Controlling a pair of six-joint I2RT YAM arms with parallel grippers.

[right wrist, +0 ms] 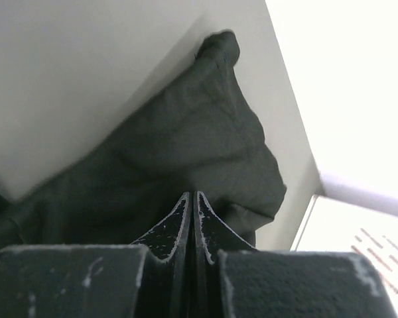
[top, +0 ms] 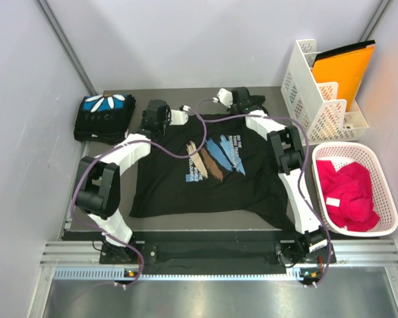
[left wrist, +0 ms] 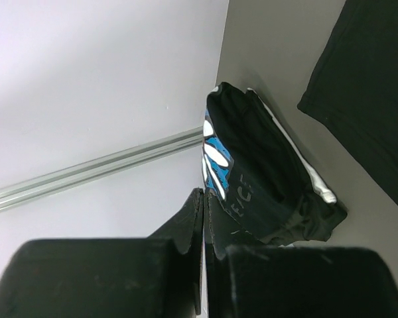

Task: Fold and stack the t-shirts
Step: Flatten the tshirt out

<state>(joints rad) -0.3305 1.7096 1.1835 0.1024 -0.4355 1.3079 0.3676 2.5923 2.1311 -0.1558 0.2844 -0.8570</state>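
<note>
Spread t-shirt (top: 205,192) partly under right arm (top: 288,159)

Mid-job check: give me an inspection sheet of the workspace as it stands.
Surface: grey table, bare around the shirts.
Job's things: folded t-shirt with petal print, far-left corner; spread t-shirt flat in the middle, print up.
Clutter: white basket holding pink cloth; white rack with orange folder, both on the right.
Grippers: left gripper shut, empty, near the folded t-shirt; right gripper shut at the spread t-shirt's far edge.
Cables: purple cable crosses the spread t-shirt.
Surroundings: white walls.
</note>
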